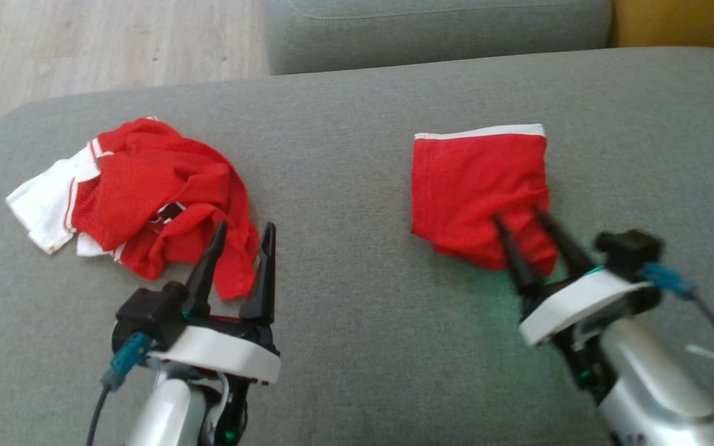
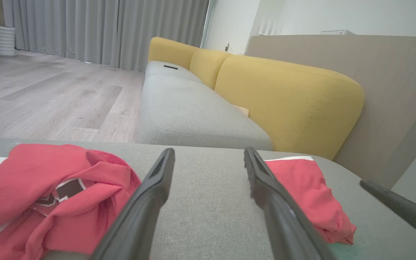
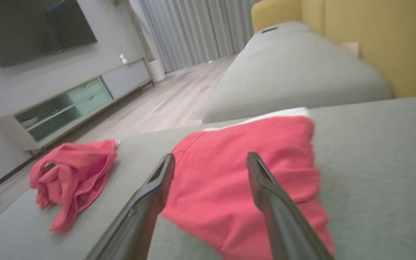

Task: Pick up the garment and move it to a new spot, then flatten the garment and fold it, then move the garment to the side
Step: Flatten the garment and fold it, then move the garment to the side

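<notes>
**Q:** Where did the two garments lie?

**A:** Both lay on the grey sofa cushion. I saw the folded red garment on the right, with its white band along the far edge. The crumpled red-and-white jersey sat in a heap on the left, well apart from it.

**Q:** And your grippers?

**A:** The left gripper had its fingers spread with nothing between them. It stood at the near right edge of the jersey, its left finger in front of the red cloth. The right gripper was likewise spread wide and held nothing. Its fingertips lay over the near part of the folded garment. The picture was blurred there, so I could not tell whether they touched the cloth.

**Q:** What lay beyond?

**A:** A second grey seat with a yellow backrest lay beyond, and pale wood floor at the far left.
</notes>
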You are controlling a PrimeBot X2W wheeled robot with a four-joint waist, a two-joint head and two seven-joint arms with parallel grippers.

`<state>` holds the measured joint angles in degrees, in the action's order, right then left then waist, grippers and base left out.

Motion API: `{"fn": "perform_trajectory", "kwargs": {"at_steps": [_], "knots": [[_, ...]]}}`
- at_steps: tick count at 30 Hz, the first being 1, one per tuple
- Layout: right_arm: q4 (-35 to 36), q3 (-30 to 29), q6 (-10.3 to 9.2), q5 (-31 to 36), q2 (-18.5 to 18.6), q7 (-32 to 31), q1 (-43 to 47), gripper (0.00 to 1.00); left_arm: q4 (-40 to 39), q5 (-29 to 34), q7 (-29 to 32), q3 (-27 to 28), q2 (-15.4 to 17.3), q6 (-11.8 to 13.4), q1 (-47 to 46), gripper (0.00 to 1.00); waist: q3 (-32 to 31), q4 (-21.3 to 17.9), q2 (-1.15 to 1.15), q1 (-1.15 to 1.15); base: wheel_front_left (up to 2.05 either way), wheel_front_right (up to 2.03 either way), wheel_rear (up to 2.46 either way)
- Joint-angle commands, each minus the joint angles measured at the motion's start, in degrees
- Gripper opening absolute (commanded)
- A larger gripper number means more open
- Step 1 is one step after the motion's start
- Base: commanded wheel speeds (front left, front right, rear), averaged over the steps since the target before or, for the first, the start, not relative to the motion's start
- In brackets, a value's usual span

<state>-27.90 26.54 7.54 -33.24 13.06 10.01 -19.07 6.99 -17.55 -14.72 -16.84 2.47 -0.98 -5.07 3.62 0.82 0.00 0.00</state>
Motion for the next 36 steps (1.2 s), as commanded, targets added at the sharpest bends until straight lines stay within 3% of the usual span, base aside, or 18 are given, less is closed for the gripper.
{"fn": "perform_trajectory", "kwargs": {"at_steps": [1, 8, 12, 23, 32, 33, 34, 36], "knots": [[2.01, -0.50, -0.05, 0.66, -0.01, 1.07, 0.36, 1.00, -2.30, 0.42, -0.28, 2.34, 0.41, 0.14, -2.49, 1.00, 0.03, -0.39, 0.00, 0.00, 0.00, 0.00, 0.00], [4.86, -16.28, -0.05, 8.49, -3.45, 4.39, 3.59, 1.00, -4.25, 0.69, -0.28, 2.86, 0.41, -0.14, -3.17, 1.00, 0.86, -2.15, 0.00, 0.00, 0.00, 0.00, 0.00], [7.23, -22.00, -0.05, 13.22, -6.07, 4.79, 6.10, 1.00, -4.77, 0.80, -0.28, 2.79, 0.41, -0.33, -3.30, 1.00, 1.41, -2.81, 0.00, 0.00, 0.00, 0.00, 0.00], [9.94, -25.34, -0.05, 17.05, -9.25, 4.94, 8.28, 1.00, -4.66, 0.76, -0.28, 2.05, 0.41, -0.63, -2.95, 1.00, 2.64, -3.45, 0.00, 0.00, 0.00, 0.00, 0.00], [10.36, -23.95, -0.05, 18.61, -9.64, 4.86, 4.95, 1.00, -4.32, 0.73, -0.28, 0.82, 0.41, -1.20, -4.52, 1.00, 5.34, -0.87, 0.00, 0.00, 0.00, 0.00, 0.00], [10.20, -23.52, -0.05, 18.66, -9.61, 4.77, 4.16, 0.30, -4.30, 0.70, -0.28, 0.63, 0.41, -1.21, -4.74, 1.00, 5.79, -0.39, 0.00, 0.00, 0.00, 0.00, 0.00], [9.96, -22.91, -0.05, 18.84, -9.47, 4.55, 3.28, 0.00, -4.31, 0.66, -0.28, 0.39, 0.41, -1.20, -4.97, 1.00, 6.34, 0.20, 0.00, 0.00, 0.00, 0.00, 0.00], [9.14, -21.51, -0.05, 19.18, -9.11, 4.13, 1.31, 0.00, -4.29, 0.55, -0.28, -0.07, 0.41, -1.16, -5.45, 1.00, 7.46, 1.46, 0.00, 0.00, 0.00, 0.00, 0.00]]}}
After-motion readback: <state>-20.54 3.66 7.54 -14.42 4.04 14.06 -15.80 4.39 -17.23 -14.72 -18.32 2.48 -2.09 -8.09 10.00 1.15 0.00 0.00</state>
